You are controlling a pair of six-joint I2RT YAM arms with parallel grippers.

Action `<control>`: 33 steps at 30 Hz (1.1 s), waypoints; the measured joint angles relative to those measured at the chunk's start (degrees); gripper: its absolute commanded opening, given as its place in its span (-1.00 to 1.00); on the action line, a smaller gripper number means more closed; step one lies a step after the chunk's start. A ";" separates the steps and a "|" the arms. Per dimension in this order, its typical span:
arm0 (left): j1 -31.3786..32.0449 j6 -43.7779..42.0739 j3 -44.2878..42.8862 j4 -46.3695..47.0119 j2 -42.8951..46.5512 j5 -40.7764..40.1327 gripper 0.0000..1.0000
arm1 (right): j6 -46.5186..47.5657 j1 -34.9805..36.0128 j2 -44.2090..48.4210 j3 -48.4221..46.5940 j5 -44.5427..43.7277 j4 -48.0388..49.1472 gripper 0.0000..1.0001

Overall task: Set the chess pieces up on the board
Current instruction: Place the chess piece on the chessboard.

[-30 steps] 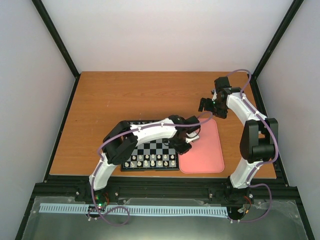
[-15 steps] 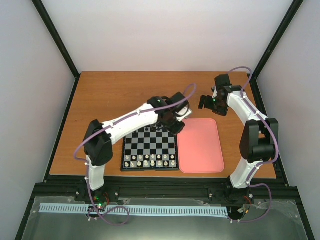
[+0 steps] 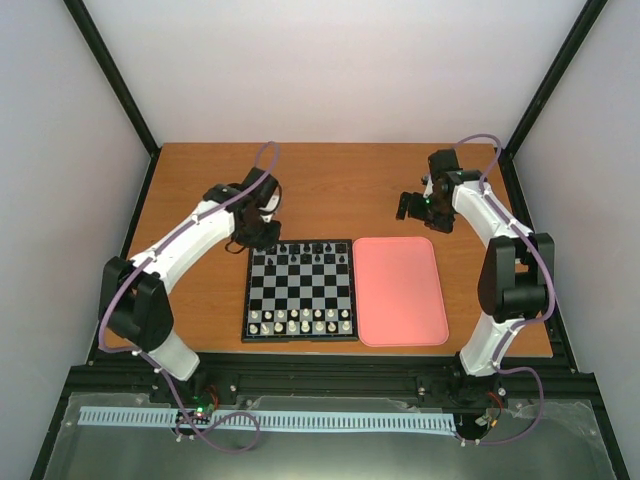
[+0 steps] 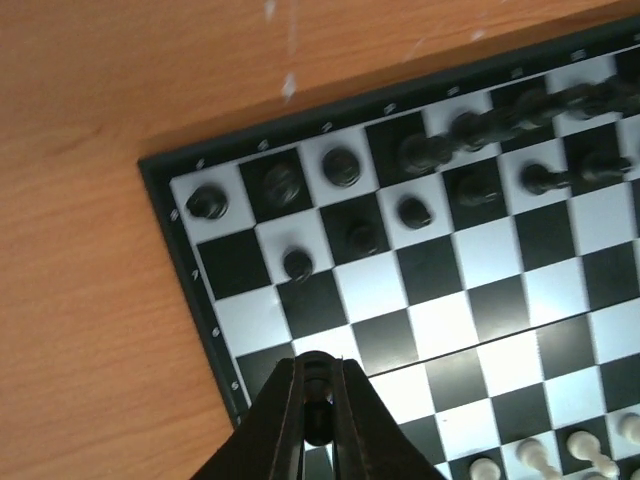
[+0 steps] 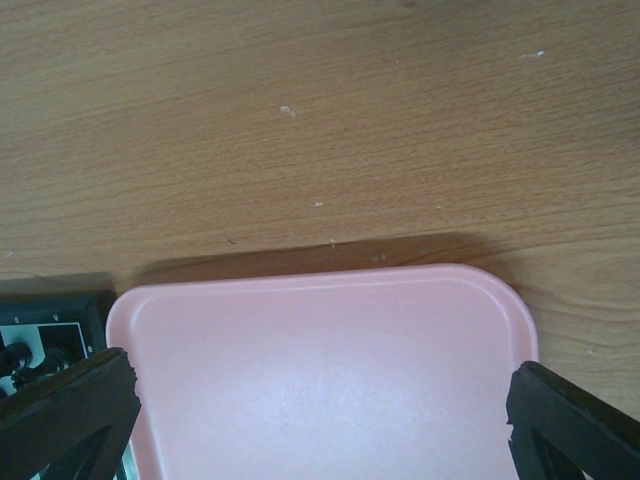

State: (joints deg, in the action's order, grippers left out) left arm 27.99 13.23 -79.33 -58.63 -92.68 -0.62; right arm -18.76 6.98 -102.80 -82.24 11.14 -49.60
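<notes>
Nearest the arm bases, white pieces [image 3: 300, 322] fill the board's [image 3: 300, 290] two close rows, while the chess pieces [image 3: 300, 252] (the black ones) stand along its far rows. At the board's 3 o'clock lies the pink tray [image 3: 402, 300]. Farther back, the left gripper [image 4: 318, 375], by the tray a second ago, now hangs clenched by the board's 11 o'clock corner; the right gripper [image 5: 320, 370] stays spread wide beyond the tray's 12 o'clock edge.

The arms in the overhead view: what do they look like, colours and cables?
The left arm and right arm have white tubular links, chunky black joints and looping purple cables. The left tool and right tool are black, two-fingered.
</notes>
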 measured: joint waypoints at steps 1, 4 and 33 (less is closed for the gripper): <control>-0.83 0.57 1.42 0.31 0.63 -0.15 -0.95 | 0.15 0.00 -0.11 0.00 0.00 -0.11 1.00; -3.06 2.36 5.46 1.42 1.36 -0.17 -0.95 | 0.59 0.00 -0.46 0.00 0.00 -0.37 1.00; -8.41 4.94 8.85 8.02 -9.05 0.20 -0.94 | 1.79 0.00 -3.32 -1.88 0.22 -0.96 1.00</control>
State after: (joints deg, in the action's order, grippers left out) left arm 19.57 18.17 -70.48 -50.61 -101.73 -0.43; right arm -16.97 6.98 -106.13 -84.12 11.35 -50.57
